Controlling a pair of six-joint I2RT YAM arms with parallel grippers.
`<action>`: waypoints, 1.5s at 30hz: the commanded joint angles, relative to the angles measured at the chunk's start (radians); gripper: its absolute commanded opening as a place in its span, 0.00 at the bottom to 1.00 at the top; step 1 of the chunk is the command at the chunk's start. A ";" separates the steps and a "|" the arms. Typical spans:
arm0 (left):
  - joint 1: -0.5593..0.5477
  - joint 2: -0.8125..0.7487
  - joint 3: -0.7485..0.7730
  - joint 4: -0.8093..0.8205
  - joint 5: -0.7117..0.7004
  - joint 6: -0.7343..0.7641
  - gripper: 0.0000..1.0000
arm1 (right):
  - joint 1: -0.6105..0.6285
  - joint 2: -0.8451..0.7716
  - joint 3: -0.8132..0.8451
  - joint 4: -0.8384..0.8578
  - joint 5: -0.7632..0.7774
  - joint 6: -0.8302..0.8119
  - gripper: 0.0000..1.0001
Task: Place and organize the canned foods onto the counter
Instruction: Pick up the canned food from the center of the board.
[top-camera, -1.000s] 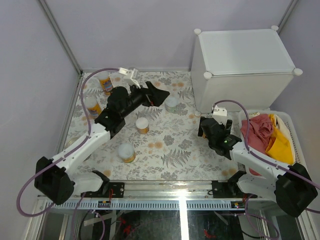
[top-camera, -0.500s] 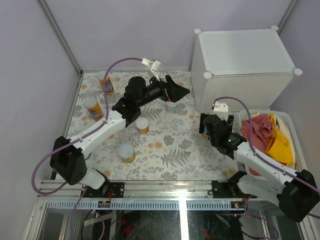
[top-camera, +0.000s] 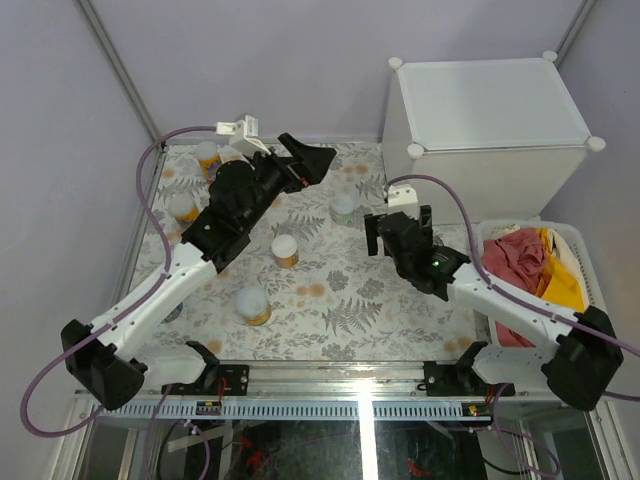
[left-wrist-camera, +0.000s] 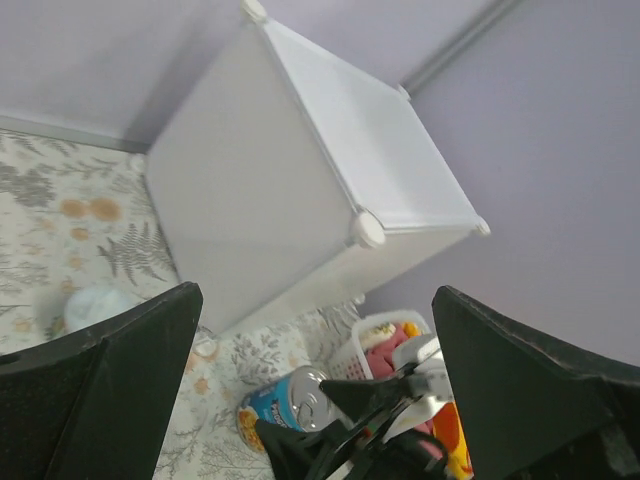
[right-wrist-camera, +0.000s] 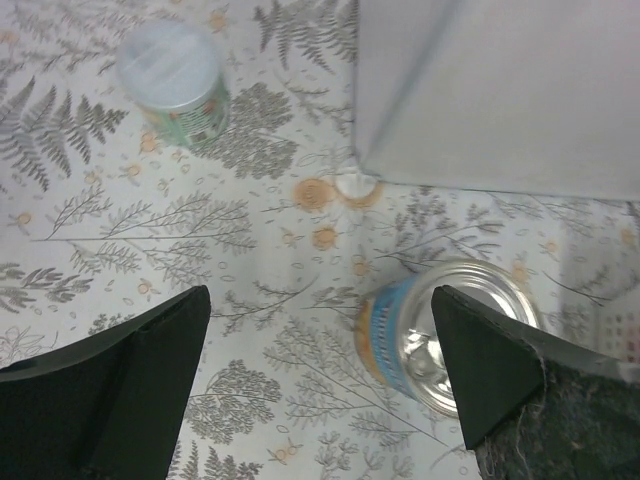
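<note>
Five small cylindrical cans with pale lids stand scattered on the fern-printed bench (top-camera: 330, 290): two tall yellow-orange cans (top-camera: 207, 158), two short orange cans (top-camera: 285, 250) and one short green can (top-camera: 343, 208). A sixth, the blue-labelled tin (right-wrist-camera: 440, 335) (shiny metal top), stands near the foot of the smooth white cube-shaped plastic cabinet (top-camera: 490, 100). The left gripper (top-camera: 312, 160) has its jaws spread wide and empty. The right gripper (top-camera: 393, 232) hangs over the blue tin, its jaws equally wide and holding nothing.
</note>
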 joint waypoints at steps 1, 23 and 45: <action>0.000 -0.047 -0.009 -0.110 -0.204 -0.013 1.00 | 0.026 0.106 0.079 0.106 -0.072 -0.017 1.00; 0.156 -0.085 -0.016 -0.171 -0.177 -0.023 1.00 | -0.102 0.760 0.614 0.151 -0.271 -0.051 0.99; 0.241 -0.043 -0.028 -0.115 -0.088 -0.057 1.00 | -0.162 0.934 0.769 0.038 -0.346 -0.036 0.99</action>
